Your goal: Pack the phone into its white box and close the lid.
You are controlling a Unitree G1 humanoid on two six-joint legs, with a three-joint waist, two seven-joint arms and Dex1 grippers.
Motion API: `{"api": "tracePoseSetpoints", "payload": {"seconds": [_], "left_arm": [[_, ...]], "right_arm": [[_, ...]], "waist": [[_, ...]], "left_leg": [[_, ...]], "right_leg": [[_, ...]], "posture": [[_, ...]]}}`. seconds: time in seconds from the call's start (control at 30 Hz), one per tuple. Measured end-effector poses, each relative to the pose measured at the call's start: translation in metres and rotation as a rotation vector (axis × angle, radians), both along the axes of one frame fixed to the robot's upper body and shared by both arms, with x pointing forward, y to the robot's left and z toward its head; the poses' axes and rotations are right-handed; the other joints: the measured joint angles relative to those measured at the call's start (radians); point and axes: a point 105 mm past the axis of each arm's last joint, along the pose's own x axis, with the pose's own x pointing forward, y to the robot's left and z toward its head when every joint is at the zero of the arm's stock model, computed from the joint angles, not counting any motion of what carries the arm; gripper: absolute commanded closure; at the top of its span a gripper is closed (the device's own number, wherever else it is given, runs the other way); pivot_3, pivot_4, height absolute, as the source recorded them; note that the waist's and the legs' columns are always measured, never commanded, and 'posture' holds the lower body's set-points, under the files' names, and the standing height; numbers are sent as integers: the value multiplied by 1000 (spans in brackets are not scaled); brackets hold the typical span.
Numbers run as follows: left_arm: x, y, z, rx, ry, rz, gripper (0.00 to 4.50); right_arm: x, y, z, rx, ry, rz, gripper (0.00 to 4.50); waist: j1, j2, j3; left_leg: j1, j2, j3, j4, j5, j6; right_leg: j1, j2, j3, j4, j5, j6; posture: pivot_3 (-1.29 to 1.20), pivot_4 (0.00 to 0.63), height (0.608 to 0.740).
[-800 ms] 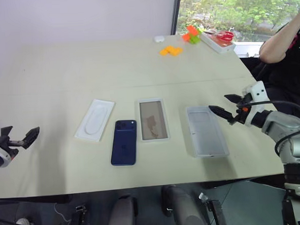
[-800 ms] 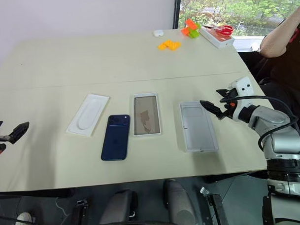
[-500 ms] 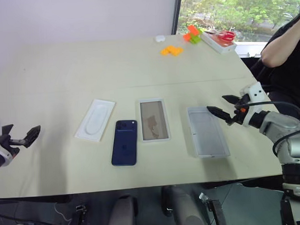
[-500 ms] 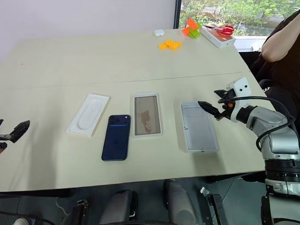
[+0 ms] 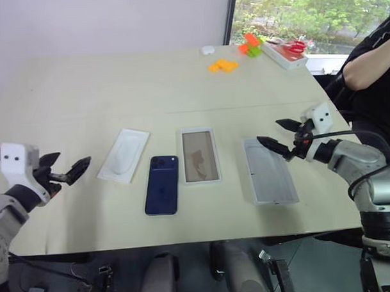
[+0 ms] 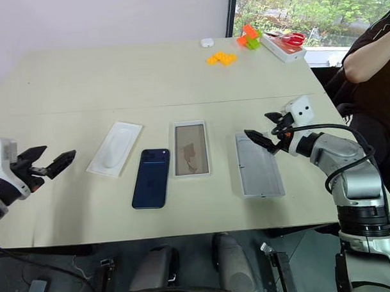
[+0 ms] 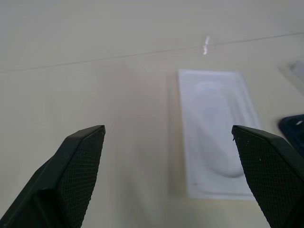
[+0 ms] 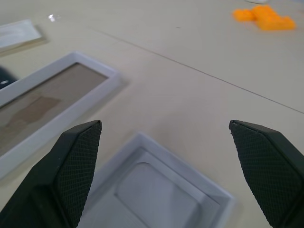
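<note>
The dark blue phone (image 5: 162, 192) lies flat, back up, near the table's front edge. Right of its upper end sits the white box (image 5: 199, 155), showing its beige floor. The lid (image 5: 269, 170) lies further right, its plain inside facing up. My right gripper (image 5: 269, 132) hovers open over the lid's far end, pointing left; the right wrist view shows the lid (image 8: 156, 190) and the box (image 8: 42, 107) below its fingers. At the far left my left gripper (image 5: 71, 164) is open and empty, aimed at the flat white insert (image 7: 216, 137).
The flat white insert (image 5: 123, 155) with an oval recess lies left of the phone. Orange bricks (image 5: 222, 65), an orange-green toy (image 5: 249, 45) and a red-and-white box (image 5: 284, 51) sit at the far right corner. A person's arm (image 5: 371, 56) is beside the table's right edge.
My left gripper has come in from the left edge toward the insert. My right gripper has shifted left, over the lid's far end. Phone, box and lid have not moved.
</note>
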Motion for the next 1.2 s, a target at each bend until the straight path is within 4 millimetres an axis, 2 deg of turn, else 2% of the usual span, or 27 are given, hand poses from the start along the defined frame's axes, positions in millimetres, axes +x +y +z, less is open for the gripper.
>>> {"api": "tracePoseSetpoints", "payload": {"seconds": [0.07, 0.17, 0.3, 0.33, 0.47, 0.63, 0.9, 1.0, 1.07, 1.1, 1.13, 1.2], "left_arm": [[3, -5, -3, -29, 25, 2, 0], [5, -11, -14, -57, 81, 23, 0], [21, -23, -22, -213, 154, 88, 0], [23, -27, -22, -243, 168, 86, 0], [34, -31, -27, -334, 262, 96, 0], [29, -27, -47, -328, 422, 126, 0], [33, -28, -44, -353, 498, 87, 0], [32, -29, -45, -367, 516, 72, 841], [31, -28, -47, -384, 528, 76, 1804], [31, -28, -48, -391, 536, 78, 2447], [30, -28, -49, -397, 541, 78, 2806], [30, -31, -52, -423, 546, 72, 3794]], "right_arm": [[-6, 17, 2, -21, -5, 70, 12], [-12, 31, 6, -28, -12, 136, 12], [-27, 67, 12, -12, -30, 273, 12], [-29, 70, 13, -8, -32, 285, 12], [-30, 72, 13, -3, -31, 275, 12], [-34, 72, 9, 7, -10, 279, 12], [-34, 72, 10, 6, -13, 272, 12], [-35, 72, 10, 5, -15, 273, 0], [-35, 72, 10, 3, -15, 272, 0], [-35, 72, 10, 3, -16, 273, 0], [-35, 72, 10, 3, -16, 273, 0], [-35, 72, 10, 3, -15, 274, 0]], "waist": [[-1, 0, 0], [0, 0, 0], [5, -1, -1], [6, -1, -1], [6, -2, -1], [-1, -2, -1], [2, -3, -2], [3, -3, -2], [3, -3, -2], [3, -3, -2], [3, -3, -2], [3, -3, -2]], "left_leg": [[0, 0, 0, 0, 0, 0], [0, 0, -1, 0, 0, 0], [0, 0, -3, 1, 0, 0], [0, 0, -3, 1, 0, 0], [-1, -2, -2, 1, 0, 0], [0, -2, -2, 1, 0, 0], [1, -2, -2, 1, 1, -1], [0, -2, -2, 1, 1, -1], [0, -3, -2, 1, 1, -1], [0, -3, -2, 1, 1, -1], [0, -3, -2, 1, 1, -1], [0, -3, -2, 1, 1, -1]], "right_leg": [[0, 1, 0, 0, 0, 1], [0, 0, 0, 0, 1, 1], [1, 0, -2, 1, 1, 2], [1, 0, -2, 1, 1, 2], [1, -1, -1, 0, 3, -2], [1, -1, -1, 0, 3, -2], [2, -1, -2, 1, 3, -3], [2, -1, -1, 1, 3, -3], [2, -2, -1, 1, 3, -3], [2, -2, -1, 1, 3, -3], [2, -2, -1, 1, 3, -3], [2, -2, -1, 1, 4, -3]], "posture": [[0, 150, 732], [0, 150, 732], [0, 150, 732], [0, 150, 732], [0, 150, 732], [0, 150, 732], [0, 150, 732], [0, 150, 732], [0, 150, 732], [0, 150, 732], [0, 150, 732], [0, 150, 732]]}}
